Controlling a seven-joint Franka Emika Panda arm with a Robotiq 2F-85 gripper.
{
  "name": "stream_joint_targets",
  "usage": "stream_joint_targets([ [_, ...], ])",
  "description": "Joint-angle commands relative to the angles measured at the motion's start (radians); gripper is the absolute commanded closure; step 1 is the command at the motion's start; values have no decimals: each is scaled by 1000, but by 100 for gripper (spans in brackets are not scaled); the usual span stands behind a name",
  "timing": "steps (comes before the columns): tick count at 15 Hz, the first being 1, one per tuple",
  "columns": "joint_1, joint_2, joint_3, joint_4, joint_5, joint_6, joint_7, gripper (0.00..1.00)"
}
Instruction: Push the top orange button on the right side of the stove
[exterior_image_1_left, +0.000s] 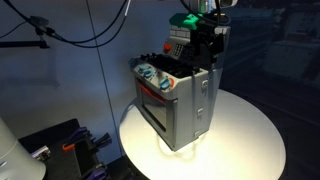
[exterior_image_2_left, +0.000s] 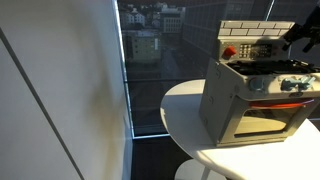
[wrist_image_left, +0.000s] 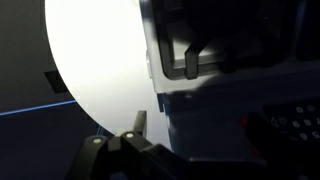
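Stove (exterior_image_1_left: 178, 100) stands near the middle of your round white bench (exterior_image_1_left: 245, 135). Its oven door (exterior_image_1_left: 153, 100) is turned toward the left of an exterior view, so the grey side wall faces that camera. Moving right, the brick-patterned back panel (exterior_image_2_left: 255, 38) carries the dark controls, and a small red knob (exterior_image_2_left: 228, 52) shows at its left end. The orange buttons you are after are too small to pick out. Further right, your end effector (exterior_image_1_left: 207, 42) hangs at the panel's height, close against the upper rear corner. I judge that to be the approach to the right-hand buttons. It grips nothing that I can see, but how wide its jaws stand I cannot tell, because it is a dark mass in both exterior views. The wrist view shows mostly the bench and shadowed stove edges. A light toy may slide under a push, so press gently and squarely.
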Motion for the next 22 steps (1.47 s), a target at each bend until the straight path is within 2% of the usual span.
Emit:
stream_joint_targets([
  [1, -11, 17, 10, 25, 34, 14, -38, 0],
  [11, -11, -2, 10, 10, 38, 0, -41, 0],
  [22, -5, -33, 1, 4, 10, -132, -16, 0],
])
